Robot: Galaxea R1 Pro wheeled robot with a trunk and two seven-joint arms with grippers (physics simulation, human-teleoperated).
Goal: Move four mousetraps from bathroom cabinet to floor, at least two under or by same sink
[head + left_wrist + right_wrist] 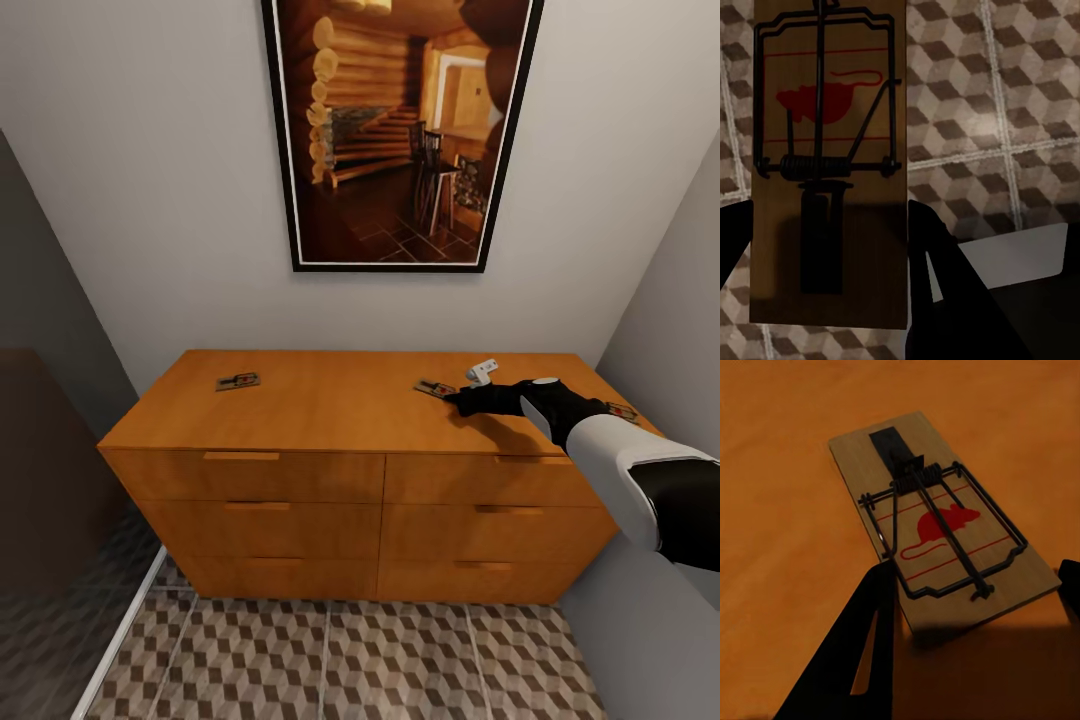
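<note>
The orange-brown cabinet (330,405) stands against the wall. On its top lie a mousetrap (238,381) at the left, a second mousetrap (433,387) (937,525) right of centre, and a third (622,410) partly behind my right wrist. My right gripper (457,401) (975,607) is open, its fingers straddling the near end of the second trap. My left gripper (829,225) is shut on another mousetrap (832,112), held flat above the cube-patterned bathroom floor (1020,112) (350,660). The bathroom sink is out of view.
A small white piece above the cabinet top is part of the right gripper. A framed picture (400,130) hangs above. Grey walls close in on both sides, and a dark panel (50,480) stands at the left. A pale surface (1020,255) lies below the left gripper.
</note>
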